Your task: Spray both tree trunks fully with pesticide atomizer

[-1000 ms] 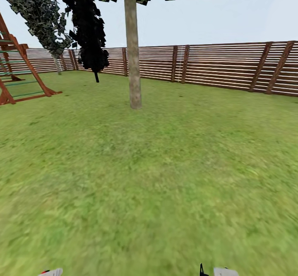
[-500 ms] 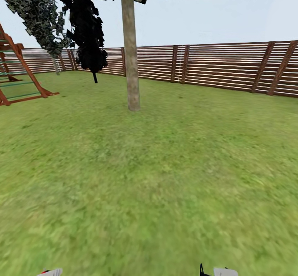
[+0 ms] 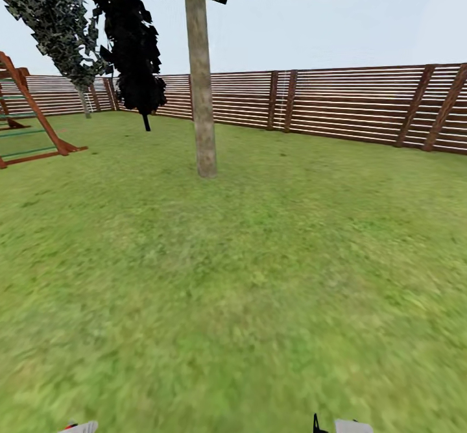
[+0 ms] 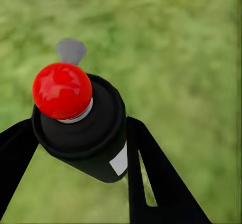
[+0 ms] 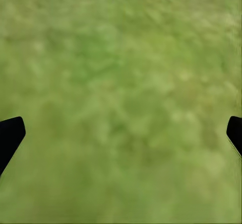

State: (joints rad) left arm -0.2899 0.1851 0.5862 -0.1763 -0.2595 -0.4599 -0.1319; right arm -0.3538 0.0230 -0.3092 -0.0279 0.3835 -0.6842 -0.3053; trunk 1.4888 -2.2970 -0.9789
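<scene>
In the left wrist view my left gripper [image 4: 80, 129] is shut on the pesticide atomizer [image 4: 83, 128], a black bottle with a red ball cap and a grey nozzle, held over blurry grass. My right gripper [image 5: 121, 133] is open, with nothing but lawn between its black fingertips [image 5: 11, 136]. Ahead of me in the head view stands a tree with a straight grey-brown trunk [image 3: 201, 95], several metres off on the floor [image 3: 233, 277] of grass. A second tree [image 3: 55, 17] with a thin trunk stands far back at the left, by the fence.
A brown slatted fence [image 3: 337, 105] closes the lawn at the back and right. A red-brown climbing frame [image 3: 29, 118] stands at the left. A black blocky tree [image 3: 133, 50] rises near the fence behind the near trunk. Open grass lies between me and the trunk.
The whole head view has shifted: the near trunk and the climbing frame have slid slightly left and the trunk looks a little closer, so the camera moved. Neither arm has visibly moved.
</scene>
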